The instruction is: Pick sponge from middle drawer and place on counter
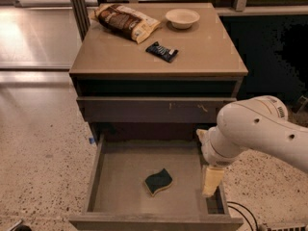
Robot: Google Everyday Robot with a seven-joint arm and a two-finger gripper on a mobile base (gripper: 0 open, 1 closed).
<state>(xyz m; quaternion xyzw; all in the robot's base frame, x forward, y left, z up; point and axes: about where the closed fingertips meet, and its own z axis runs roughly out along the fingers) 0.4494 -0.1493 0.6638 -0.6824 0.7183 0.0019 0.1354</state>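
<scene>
The sponge (pixel 159 181), dark green over a yellow layer with wavy edges, lies flat on the floor of the open middle drawer (pixel 120 170), near its front centre. My gripper (pixel 211 181) points down over the drawer's right side, about a hand's width right of the sponge and not touching it. The white arm (pixel 260 131) reaches in from the right. The tan counter (pixel 130 52) is the cabinet's top slab, above and behind the drawer.
On the counter lie a brown snack bag (pixel 126 21), a pale bowl (pixel 182 18) and a dark snack wrapper (pixel 161 51). A shut drawer front with pale scratches (pixel 154 109) sits above the open drawer. Speckled floor lies to the left.
</scene>
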